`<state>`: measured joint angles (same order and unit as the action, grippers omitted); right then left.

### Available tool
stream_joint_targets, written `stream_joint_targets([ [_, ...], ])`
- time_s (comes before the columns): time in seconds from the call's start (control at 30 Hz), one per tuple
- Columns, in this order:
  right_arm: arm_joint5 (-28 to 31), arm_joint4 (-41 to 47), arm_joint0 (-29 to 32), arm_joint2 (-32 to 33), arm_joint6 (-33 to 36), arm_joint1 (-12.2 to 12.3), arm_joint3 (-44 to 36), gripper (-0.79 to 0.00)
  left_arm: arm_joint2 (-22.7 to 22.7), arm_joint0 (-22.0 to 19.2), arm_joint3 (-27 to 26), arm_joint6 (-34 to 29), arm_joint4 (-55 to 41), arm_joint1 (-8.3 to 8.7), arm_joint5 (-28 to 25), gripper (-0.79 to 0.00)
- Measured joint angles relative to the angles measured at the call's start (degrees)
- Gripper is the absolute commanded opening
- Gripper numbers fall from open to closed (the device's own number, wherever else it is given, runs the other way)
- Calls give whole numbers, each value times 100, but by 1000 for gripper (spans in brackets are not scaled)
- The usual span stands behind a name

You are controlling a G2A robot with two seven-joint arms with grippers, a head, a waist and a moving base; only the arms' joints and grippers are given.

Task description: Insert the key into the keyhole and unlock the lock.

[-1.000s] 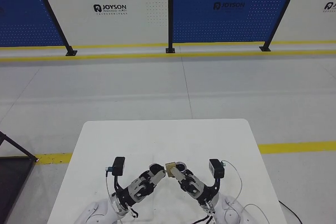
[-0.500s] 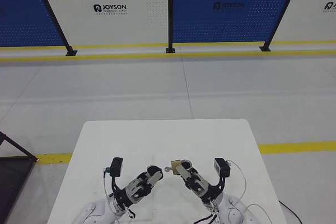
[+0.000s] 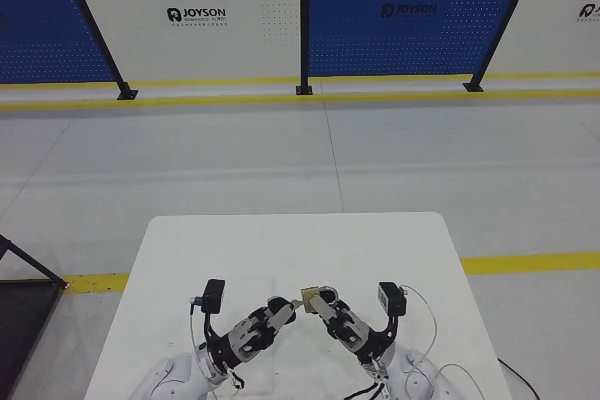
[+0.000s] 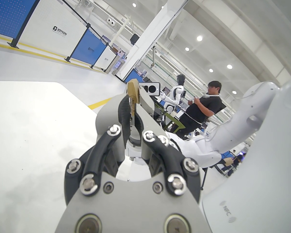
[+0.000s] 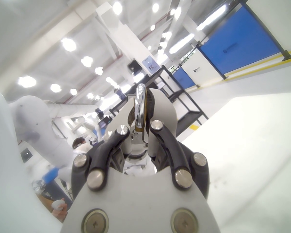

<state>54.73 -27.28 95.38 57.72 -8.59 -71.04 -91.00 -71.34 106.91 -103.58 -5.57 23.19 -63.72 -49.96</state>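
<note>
Key and lock meet between the two arms, above the near part of the worktop.
The left end effector is closing on the silvery key, seen edge-on with its blade hidden. The right end effector clamps the lock, with its shackle and much of its body clear of the fingers. The keyhole cannot be made out. Half a second earlier the left end effector stood apart from the key.

key tip at lock — too small to tell how deep | lock body — partly hidden inside right gripper
</note>
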Motion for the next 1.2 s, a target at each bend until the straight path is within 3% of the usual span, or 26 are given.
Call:
stream_joint_targets([
  [0.1,-24,-17,-1,-5,17,-2,-11,-785,3,-2,-2,-1,-4,4,24,-782],
  [0.6,-87,-119,10,-22,89,-6,-49,-785,4,-10,-81,-8,277,22,230,-782],
  [0.7,-95,-110,14,-24,93,-6,-52,-785,16,2,-84,48,324,22,230,-625],
  [0.87,-107,-103,13,-23,115,-5,-54,-785,28,-2,-79,90,346,25,215,-606],
  [0.93,-109,-91,12,-26,127,-5,-56,-785,29,-2,-80,97,359,28,214,-659],
  [0.97,-108,-85,11,-27,132,-5,-56,-785,29,-1,-81,97,366,30,218,-785],
  [1.2,-128,-42,1,-27,156,-4,-55,-785,38,0,-90,124,398,37,232,-770],
])
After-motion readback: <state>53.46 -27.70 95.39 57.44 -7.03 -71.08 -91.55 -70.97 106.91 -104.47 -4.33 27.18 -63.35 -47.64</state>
